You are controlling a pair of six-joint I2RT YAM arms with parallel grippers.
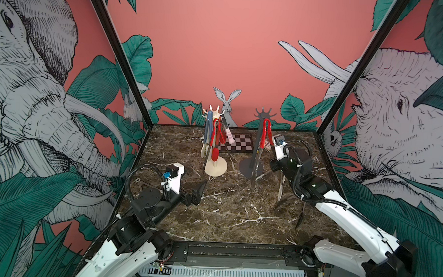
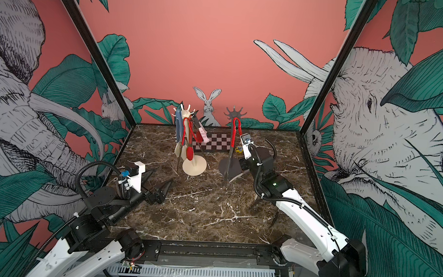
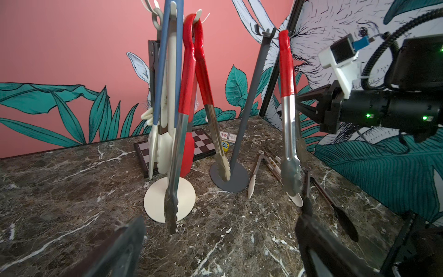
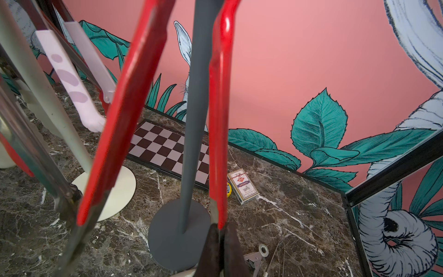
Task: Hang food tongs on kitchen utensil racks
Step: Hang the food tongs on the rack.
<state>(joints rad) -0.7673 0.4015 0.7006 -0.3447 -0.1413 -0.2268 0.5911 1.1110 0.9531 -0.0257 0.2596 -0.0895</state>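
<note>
light was even & fairly bright, seemed to come from above; no hard hotspots on the marble table [image 1: 225, 207]. shadows under the cream rack [image 1: 215, 166] & grey rack [image 1: 245, 165] bases were short, soft-edged. both top views looked a bit soft overall w/ heavy wide-angle bend toward the edges, black frame posts [image 1: 118, 57] splaying outward. left wrist view: i saw thin glare streaks on the red-handled tongs [image 3: 286, 72]; left gripper's fingers [image 3: 119, 249] up close were dark & out of focus. right wrist view: same tongs near the lens were smeary, right gripper [image 4: 219, 239] a dark blur, bg wall [image 4: 311, 60] sharp.
</note>
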